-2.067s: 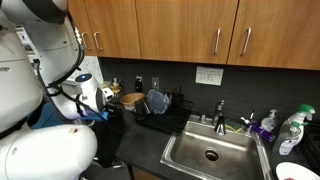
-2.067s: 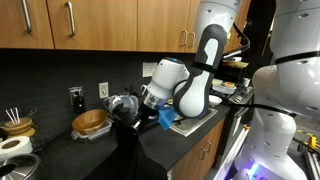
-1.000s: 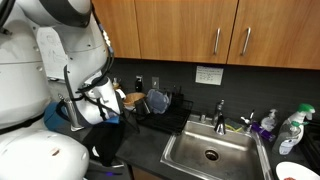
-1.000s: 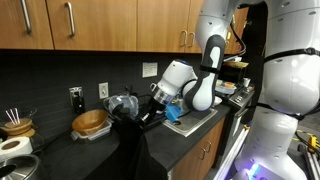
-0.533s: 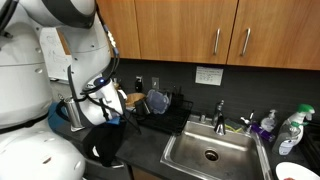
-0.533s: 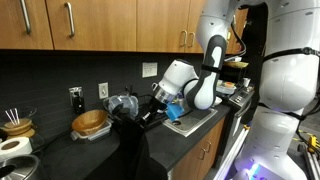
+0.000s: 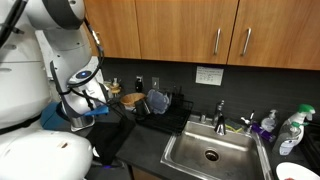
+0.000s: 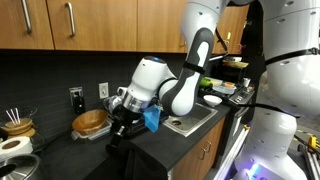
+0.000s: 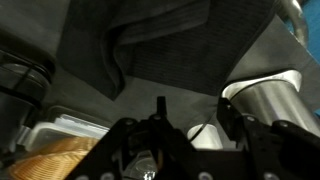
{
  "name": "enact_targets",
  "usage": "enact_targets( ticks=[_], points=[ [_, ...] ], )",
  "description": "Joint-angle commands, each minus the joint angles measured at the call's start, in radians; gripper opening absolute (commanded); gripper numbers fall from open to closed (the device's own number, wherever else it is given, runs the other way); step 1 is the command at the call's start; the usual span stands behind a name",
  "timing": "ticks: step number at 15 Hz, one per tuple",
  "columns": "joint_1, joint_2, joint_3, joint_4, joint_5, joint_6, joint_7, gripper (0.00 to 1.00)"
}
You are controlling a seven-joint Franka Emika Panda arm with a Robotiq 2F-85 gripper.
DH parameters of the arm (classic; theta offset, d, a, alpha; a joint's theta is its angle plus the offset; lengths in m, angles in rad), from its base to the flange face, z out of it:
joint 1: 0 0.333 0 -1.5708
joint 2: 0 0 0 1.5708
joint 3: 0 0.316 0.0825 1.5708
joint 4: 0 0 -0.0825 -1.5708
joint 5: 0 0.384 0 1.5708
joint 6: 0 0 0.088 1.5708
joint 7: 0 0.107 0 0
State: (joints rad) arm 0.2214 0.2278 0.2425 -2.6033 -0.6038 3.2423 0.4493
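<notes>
A dark grey cloth (image 9: 150, 45) lies crumpled on the black counter and fills the upper half of the wrist view. In both exterior views the cloth (image 8: 128, 155) (image 7: 112, 140) drapes over the counter's front edge. My gripper (image 9: 193, 108) hangs just above it with its jaws apart and nothing between them. In an exterior view the gripper (image 8: 118, 128) points down beside a wooden bowl (image 8: 90, 122). The gripper (image 7: 103, 112) is partly hidden by the arm's white wrist.
A shiny metal cup (image 9: 265, 100) and a white cup (image 9: 205, 132) stand close behind the fingers. A black dish rack (image 7: 165, 112) sits next to the steel sink (image 7: 210, 150). Bottles (image 7: 290, 130) stand beyond the sink. Wooden cabinets hang overhead.
The jaws have gone from shut to apart. The arm has drawn back from the cloth toward the wooden bowl and the wall, and the wrist has turned.
</notes>
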Motion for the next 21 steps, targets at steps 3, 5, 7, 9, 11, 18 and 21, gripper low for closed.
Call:
enact_targets(
  ticks=[3, 5, 7, 9, 11, 18, 21],
  points=[
    [0.231, 0.212, -0.127, 0.245, -0.083, -0.107, -0.033, 0.99],
    [0.21, 0.172, -0.099, 0.202, -0.063, -0.103, -0.017, 1.0],
    [0.22, 0.207, -0.102, 0.223, -0.063, -0.103, -0.016, 1.0],
    [0.219, 0.204, -0.102, 0.223, -0.063, -0.103, -0.016, 1.0],
    [0.213, 0.196, -0.102, 0.22, -0.063, -0.103, -0.016, 1.0],
    [0.192, 0.221, -0.088, 0.247, -0.082, -0.133, -0.078, 1.0],
    [0.198, 0.237, -0.112, 0.266, -0.083, -0.107, -0.1, 1.0]
  ],
)
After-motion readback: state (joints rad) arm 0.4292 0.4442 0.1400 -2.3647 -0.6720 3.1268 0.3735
